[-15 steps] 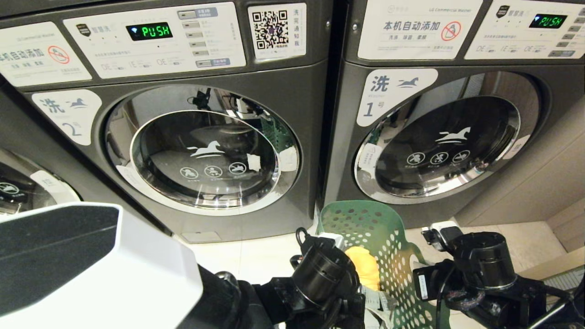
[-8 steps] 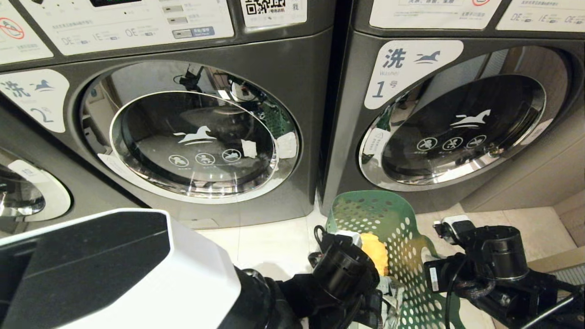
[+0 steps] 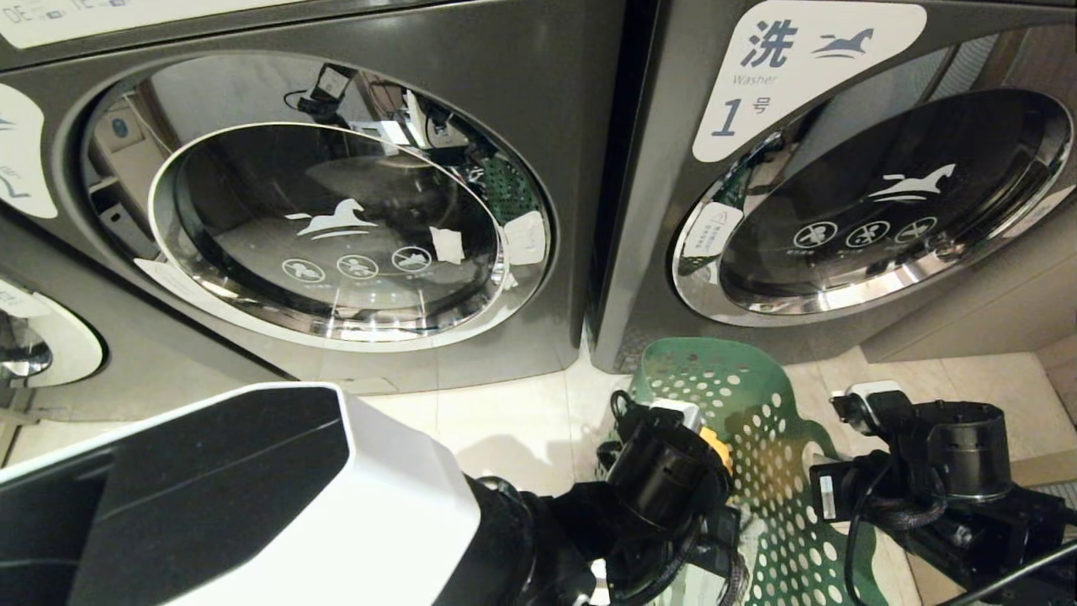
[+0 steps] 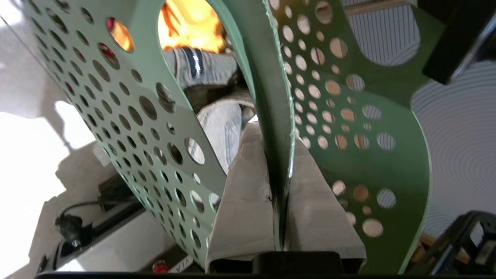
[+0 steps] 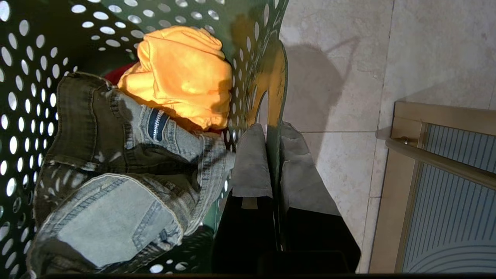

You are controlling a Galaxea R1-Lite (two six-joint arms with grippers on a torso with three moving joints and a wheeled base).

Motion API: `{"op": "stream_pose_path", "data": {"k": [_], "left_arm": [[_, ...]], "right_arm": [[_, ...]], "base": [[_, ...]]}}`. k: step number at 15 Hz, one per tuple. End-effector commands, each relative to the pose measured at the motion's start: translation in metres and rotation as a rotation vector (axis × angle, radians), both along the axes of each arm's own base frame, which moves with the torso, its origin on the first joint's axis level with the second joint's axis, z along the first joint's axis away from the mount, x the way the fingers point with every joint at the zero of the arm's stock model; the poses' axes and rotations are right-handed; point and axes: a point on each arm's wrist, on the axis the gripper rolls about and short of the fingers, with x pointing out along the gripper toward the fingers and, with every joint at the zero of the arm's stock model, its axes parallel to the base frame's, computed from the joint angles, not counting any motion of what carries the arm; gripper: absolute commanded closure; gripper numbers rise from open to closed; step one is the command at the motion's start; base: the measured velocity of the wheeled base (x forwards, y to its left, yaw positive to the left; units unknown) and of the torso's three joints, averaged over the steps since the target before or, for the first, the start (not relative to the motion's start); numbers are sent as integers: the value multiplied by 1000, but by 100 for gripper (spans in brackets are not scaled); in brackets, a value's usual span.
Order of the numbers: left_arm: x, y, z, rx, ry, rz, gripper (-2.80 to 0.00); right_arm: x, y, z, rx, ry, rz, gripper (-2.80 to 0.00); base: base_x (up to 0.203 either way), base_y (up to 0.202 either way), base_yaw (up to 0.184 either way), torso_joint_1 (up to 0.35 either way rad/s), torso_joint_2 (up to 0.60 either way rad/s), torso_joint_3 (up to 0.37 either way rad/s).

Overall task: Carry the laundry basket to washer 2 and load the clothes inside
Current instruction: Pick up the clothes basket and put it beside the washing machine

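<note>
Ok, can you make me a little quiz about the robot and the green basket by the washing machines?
1. True or false: both washer doors are shut.
2. What colour is the bright cloth on top of the jeans in the laundry basket?
3. How does the robot hold the basket? A) one gripper under it B) left gripper and right gripper each shut on a side wall C) not at all

Key: 1 true: washer 2 and washer 1 are closed. 2 yellow-orange. 3 B.
</note>
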Motion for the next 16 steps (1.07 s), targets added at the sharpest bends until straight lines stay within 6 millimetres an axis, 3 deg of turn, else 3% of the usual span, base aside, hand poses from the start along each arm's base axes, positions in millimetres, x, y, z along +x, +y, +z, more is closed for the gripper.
{"op": "stream_pose_path", "data": {"k": [1,10,16], "left_arm": [[1,-3,-1,7,-24,-8,0],[2,-4,27,-55,-68,-11,0],[12,-25,4,-38,-65,-14,0]], "right_arm": [[2,-4,4,5,-22,-19,0],[14,-9,19,-31,-83,-27,0],[15,-21,17,-46,-70,-69,0]], "base": [[0,0,0,2,-2,-80],[0,0,0,1,0,-4],[0,0,0,0,0,0]]}}
